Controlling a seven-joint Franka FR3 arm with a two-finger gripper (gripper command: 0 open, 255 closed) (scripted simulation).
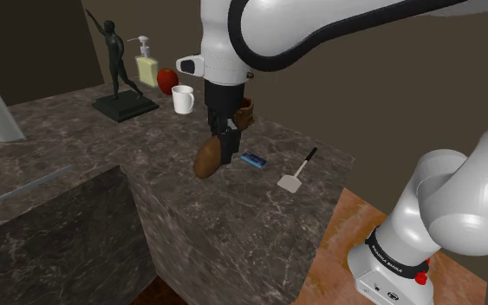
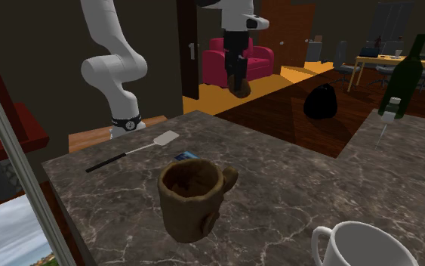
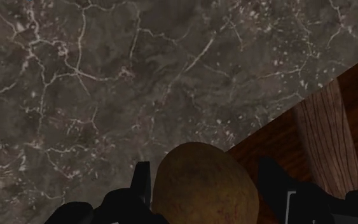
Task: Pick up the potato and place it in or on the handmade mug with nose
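Potato (image 3: 203, 191) in the black hand's (image 3: 206, 170) grip (above the veined counter (image 3: 107, 76)).

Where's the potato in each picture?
Shoulder view: potato near the middle, left of the small blue thing.
Second exterior view: potato up high, in front of the red armchair.
Wrist view: potato between the black fingers.
Shared landmark: the dark marble counter.
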